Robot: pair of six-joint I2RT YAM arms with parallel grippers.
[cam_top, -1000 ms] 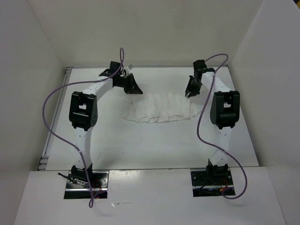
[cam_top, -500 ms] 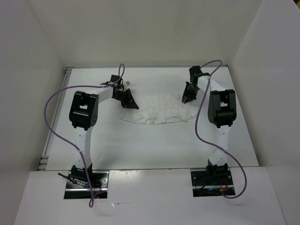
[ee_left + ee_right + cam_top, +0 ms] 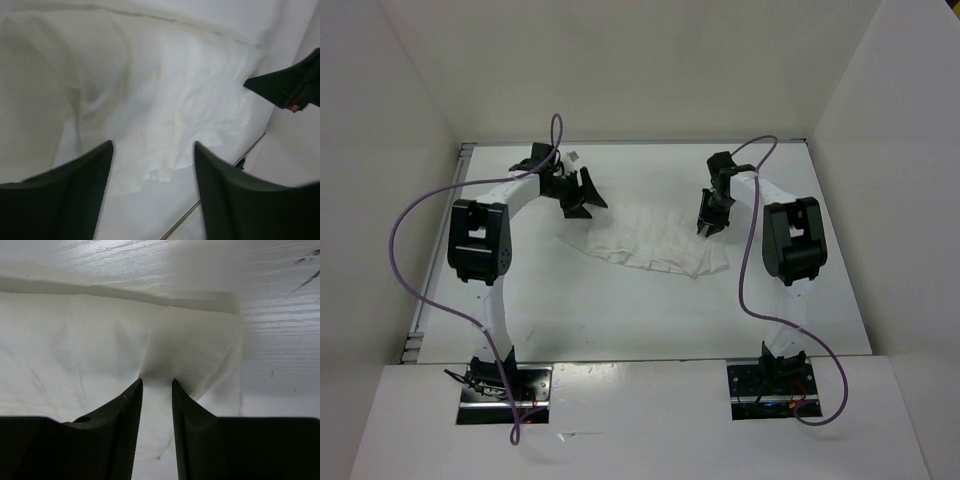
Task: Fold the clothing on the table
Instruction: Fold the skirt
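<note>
The clothing [image 3: 650, 243], a thin white creased garment, lies crumpled in the middle of the table [image 3: 620, 310]. My left gripper [image 3: 583, 194] hangs open over the garment's far left corner, with nothing between its fingers. In the left wrist view the left gripper [image 3: 152, 145] has its jaws wide apart above the clothing [image 3: 150, 90]. My right gripper [image 3: 708, 224] is at the garment's right side. In the right wrist view the right gripper's fingers are parted over a fold of the clothing [image 3: 100, 340], and the cloth lies loose beneath the fingertips.
White walls enclose the table on three sides. A thin metal edge [image 3: 440, 250] runs along the table's left side. Purple cables [image 3: 415, 250] loop beside both arms. Bare tabletop lies between the garment and the arm bases.
My left gripper has opened, let go of the clothing and drawn back to the far left. The right gripper has moved left and nearer, and the garment's right side has shifted inward.
</note>
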